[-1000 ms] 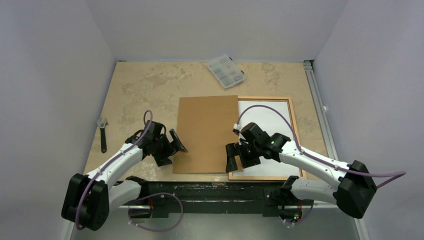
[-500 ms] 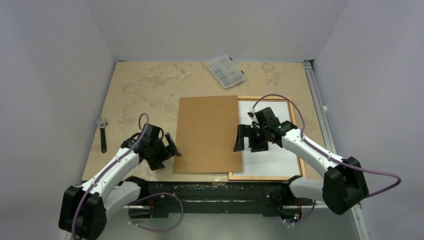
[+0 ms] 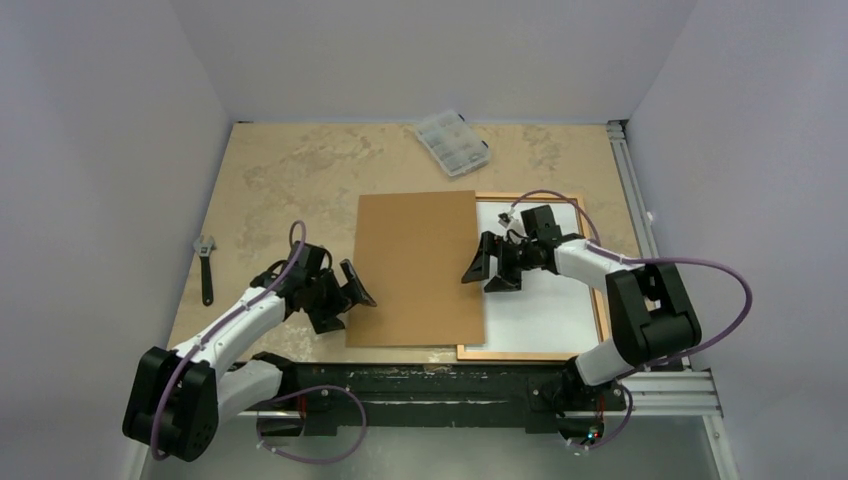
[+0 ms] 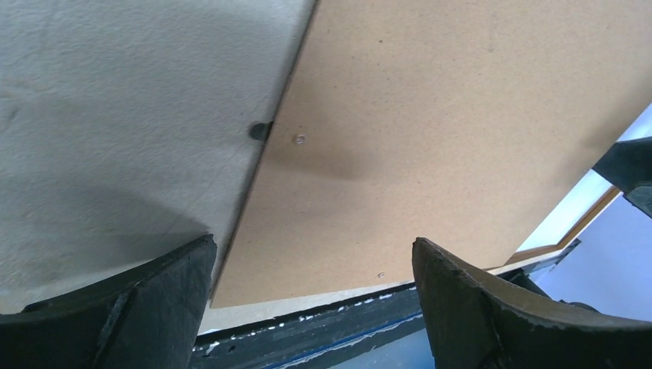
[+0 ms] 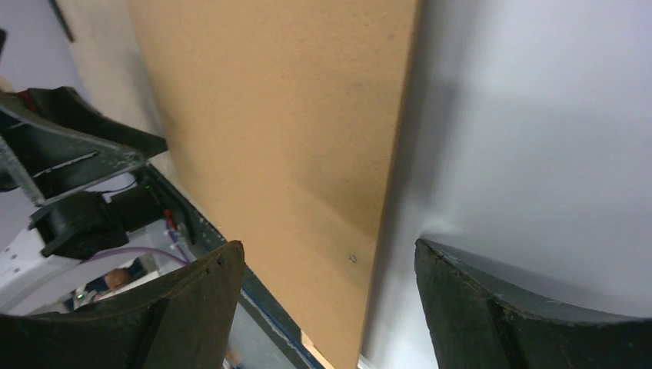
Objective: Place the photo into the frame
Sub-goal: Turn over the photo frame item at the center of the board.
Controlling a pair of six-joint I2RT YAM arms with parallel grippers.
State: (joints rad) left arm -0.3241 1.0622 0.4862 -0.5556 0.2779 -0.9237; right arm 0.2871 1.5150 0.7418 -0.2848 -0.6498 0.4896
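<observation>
The frame [image 3: 592, 262] lies flat at the right, its orange-brown rail also visible in the left wrist view [image 4: 593, 218]. A white sheet, the photo [image 3: 548, 300] with its white back up, lies inside it and fills the right of the right wrist view [image 5: 538, 115]. The plain brown backing board [image 3: 415, 265] lies over the frame's left part. My left gripper [image 3: 348, 300] is open and empty at the board's left edge [image 4: 314, 244]. My right gripper [image 3: 486, 272] is open and empty over the board's right edge [image 5: 329, 247], one finger above the board, the other above the white sheet.
A clear plastic compartment box [image 3: 453, 142] sits at the far edge of the table. A wrench [image 3: 205, 268] lies at the left edge. A metal rail [image 3: 635, 200] runs along the right side. The black front edge [image 3: 420, 385] is just in front of the board.
My right gripper has moved away from the table's front edge, up along the board's right edge, and its arm has stretched out. My left gripper shifted slightly and came back. Board unmoved.
</observation>
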